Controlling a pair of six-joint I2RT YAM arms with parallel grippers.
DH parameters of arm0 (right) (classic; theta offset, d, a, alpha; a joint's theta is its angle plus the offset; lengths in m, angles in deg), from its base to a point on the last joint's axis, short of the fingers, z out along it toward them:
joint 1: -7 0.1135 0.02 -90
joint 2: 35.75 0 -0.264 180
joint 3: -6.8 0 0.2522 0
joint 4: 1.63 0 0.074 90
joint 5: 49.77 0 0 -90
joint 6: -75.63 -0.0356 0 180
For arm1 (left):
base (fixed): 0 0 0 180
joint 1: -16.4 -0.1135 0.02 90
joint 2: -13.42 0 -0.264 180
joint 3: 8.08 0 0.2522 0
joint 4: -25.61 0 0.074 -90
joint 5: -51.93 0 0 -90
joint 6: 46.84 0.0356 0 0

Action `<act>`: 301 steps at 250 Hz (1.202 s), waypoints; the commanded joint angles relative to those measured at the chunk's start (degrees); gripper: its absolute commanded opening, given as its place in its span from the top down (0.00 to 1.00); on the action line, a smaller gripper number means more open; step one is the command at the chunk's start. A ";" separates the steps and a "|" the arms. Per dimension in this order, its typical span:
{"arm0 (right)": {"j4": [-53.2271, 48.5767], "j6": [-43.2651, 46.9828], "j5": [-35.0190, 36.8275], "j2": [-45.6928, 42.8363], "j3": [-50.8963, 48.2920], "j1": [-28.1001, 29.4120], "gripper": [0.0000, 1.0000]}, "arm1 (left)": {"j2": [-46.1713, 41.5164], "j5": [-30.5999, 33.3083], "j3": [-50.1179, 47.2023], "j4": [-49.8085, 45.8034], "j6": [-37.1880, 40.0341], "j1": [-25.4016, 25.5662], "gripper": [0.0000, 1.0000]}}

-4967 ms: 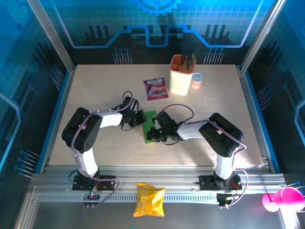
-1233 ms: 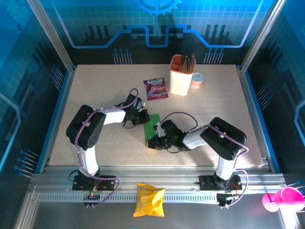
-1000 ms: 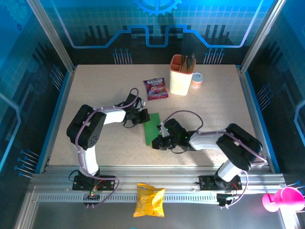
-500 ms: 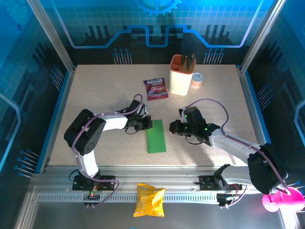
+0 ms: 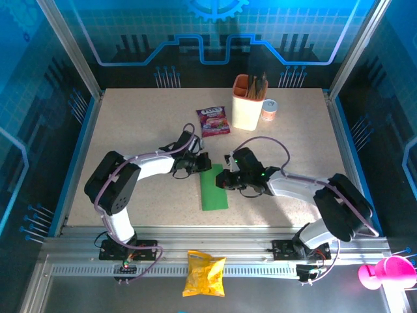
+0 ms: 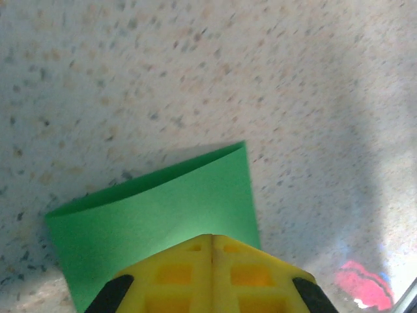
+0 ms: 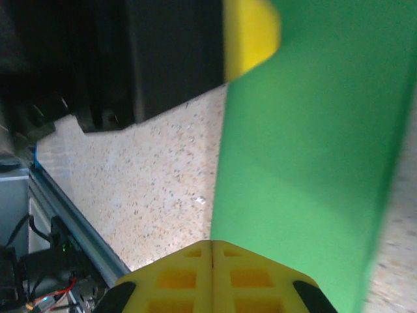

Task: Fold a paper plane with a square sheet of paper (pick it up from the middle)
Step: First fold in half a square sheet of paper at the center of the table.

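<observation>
The square sheet of paper (image 5: 214, 189), folded into a narrow green strip, is lying flat on the table (image 5: 130, 130) just nearward of the purple snack sachet (image 5: 214, 121). The left gripper (image 5: 204, 163), clenched on nothing, is sitting at the strip's end nearest the sachet. The right gripper (image 5: 221, 178), likewise clenched empty, is sitting at the strip's right edge, farther from the sachet.
</observation>
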 commanded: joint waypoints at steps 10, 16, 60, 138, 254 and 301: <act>6.06 -1.84 -1.05 4.75 2.67 2.44 1.00 | -1.54 -0.25 1.60 -2.72 -0.17 -1.02 1.00; 6.50 -2.06 -0.95 5.59 2.93 2.70 1.00 | -1.50 -0.36 1.50 -2.75 -0.06 -1.21 1.00; 8.14 -2.79 -1.01 10.66 5.45 4.15 1.00 | -1.00 -0.44 -0.63 -1.64 0.07 -2.00 1.00; 8.98 -2.61 -1.55 15.76 8.20 5.11 1.00 | 0.26 -0.17 -3.62 0.91 0.12 -2.31 1.00; 4.87 0.12 0.03 22.37 10.69 4.93 1.00 | 3.99 1.71 -4.00 -0.06 1.20 -2.34 1.00; 1.41 1.95 -0.15 22.11 10.26 5.27 1.00 | 4.70 2.64 -3.45 -1.67 1.76 -2.36 1.00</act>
